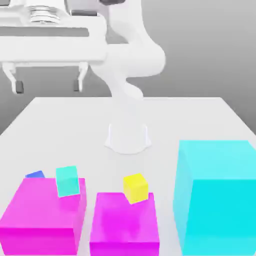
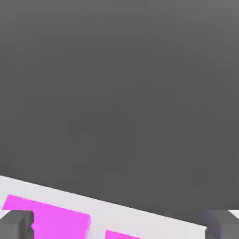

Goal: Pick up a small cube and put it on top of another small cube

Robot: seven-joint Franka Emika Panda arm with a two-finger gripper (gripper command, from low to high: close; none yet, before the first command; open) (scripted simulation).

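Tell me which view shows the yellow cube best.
The exterior view: the yellow cube appears whole there, tilted, beside the far edge of the middle magenta block. The hand view gives magenta blocks on the table's edge and nothing yellow.

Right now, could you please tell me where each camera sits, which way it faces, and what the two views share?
Exterior view: off the arm, facing the arm's base across the table, above the blocks; the open fingers hang high at this view's left.
Hand view: on the hand, looking between the fingers at the table's edge and grey background.
Shared: both magenta blocks, the larger and the smaller.
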